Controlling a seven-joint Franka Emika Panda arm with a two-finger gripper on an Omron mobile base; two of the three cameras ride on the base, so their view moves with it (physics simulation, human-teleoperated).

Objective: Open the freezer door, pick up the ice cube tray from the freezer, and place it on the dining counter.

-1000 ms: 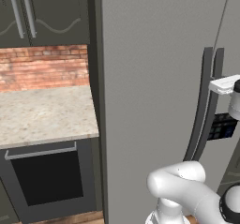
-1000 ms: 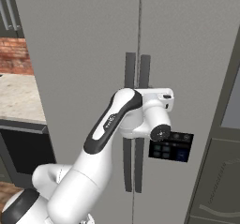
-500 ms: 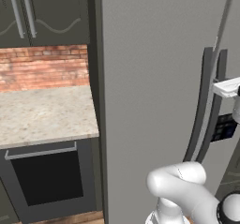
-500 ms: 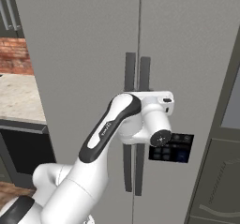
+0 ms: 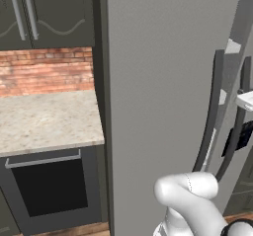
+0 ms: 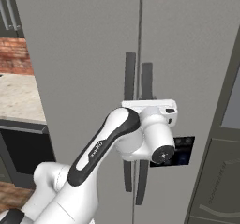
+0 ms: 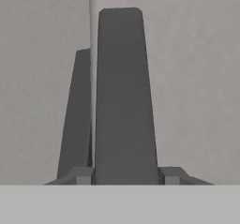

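1. At the far left, in the left base view, hang two dark cabinet doors with slim silver bar handles [image 5: 22, 13]; a strip of red brick wall [image 5: 47, 72] runs below them.
2. Under the brick lies a beige speckled stone worktop [image 5: 44, 119], and beneath that sits a dark oven front with a silver bar handle [image 5: 44, 180].
3. Just right of the worktop stands the tall matte grey freezer [image 5: 158, 82] — its flat front rises past the top of the picture.
4. The right base view shows two grey door panels side by side, the right one slightly ajar, with a thin seam between them.
5. Two long curved dark-grey vertical handles [image 6: 130, 73] run down either side of that seam, close together.
6. The white robot arm with dark joints [image 6: 101, 148] rises from the lower left of the right base view and bends toward the handles, with its white hand across them at about mid-height.
7. In the hand view, the two-finger gripper [image 7: 125, 175] straddles one dark handle [image 7: 124, 101], which fills the centre; the other handle stands just to its left.
8. The small dark fingertips [image 7: 82, 175] sit on each side of that handle, right against its edges — whether they squeeze it firmly or only flank it cannot be told.
9. Behind the straddled handle lies the plain grey freezer door [image 7: 197, 78].
10. At the far right of the right base view, a dark cabinet panel [image 6: 215, 181] adjoins the freezer.
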